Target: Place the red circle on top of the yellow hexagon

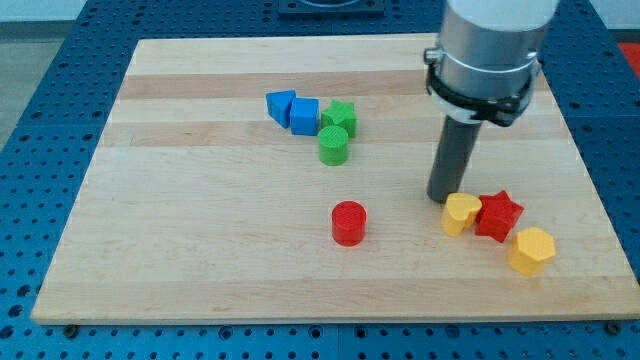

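Red circle (pixel 349 222) sitting alone mid-worktop, well to the view's left of my tip (pixel 443 198); yellow hexagon (pixel 531 250) well off at the view's lower right. No fingers here, nothing held; tip just beside the yellow heart (pixel 460 213). Probably needs rounding to the circle's left, then pushing rightward.

The red circle (pixel 348 222) is sitting alone near the middle of the surface (pixel 180 200), well apart from the yellow hexagon (pixel 531 250) lying toward the view's bottom right. Just up-left of that hexagon, the red star (pixel 498 215) is touching the yellow heart (pixel 460 213) on its left. My tip (pixel 443 197) is standing just beside the heart. Toward the view's top, the blue triangle (pixel 281 105), blue cube (pixel 304 115) and green star (pixel 340 117) are lining up left to right, the green cylinder (pixel 333 146) sitting just below the star
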Motion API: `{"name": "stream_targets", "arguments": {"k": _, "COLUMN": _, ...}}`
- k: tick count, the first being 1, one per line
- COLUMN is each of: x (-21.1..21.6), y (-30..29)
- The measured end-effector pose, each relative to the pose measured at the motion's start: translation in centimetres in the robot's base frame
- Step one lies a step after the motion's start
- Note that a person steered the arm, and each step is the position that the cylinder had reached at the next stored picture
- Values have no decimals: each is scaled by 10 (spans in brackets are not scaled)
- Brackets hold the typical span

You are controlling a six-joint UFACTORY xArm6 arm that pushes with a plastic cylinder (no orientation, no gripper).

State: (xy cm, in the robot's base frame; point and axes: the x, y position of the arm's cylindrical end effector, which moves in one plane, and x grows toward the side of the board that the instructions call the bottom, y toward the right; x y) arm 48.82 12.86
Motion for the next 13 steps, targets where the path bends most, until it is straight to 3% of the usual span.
{"name": "stream_targets", "arguments": {"k": 1, "x": 4, "y": 17}}
{"name": "stream_targets", "arguments": {"k": 2, "x": 4, "y": -8}}
{"name": "stream_targets", "arguments": {"k": 5, "x": 4, "y": -198}}
{"name": "stream_targets", "arguments": {"k": 6, "x": 57, "y": -217}}
{"name": "stream_targets", "arguments": {"k": 7, "x": 128, "y": -199}}
{"name": "stream_targets", "arguments": {"k": 10, "x": 68, "y": -170}}
{"name": "stream_targets", "arguments": {"k": 13, "x": 43, "y": -100}}
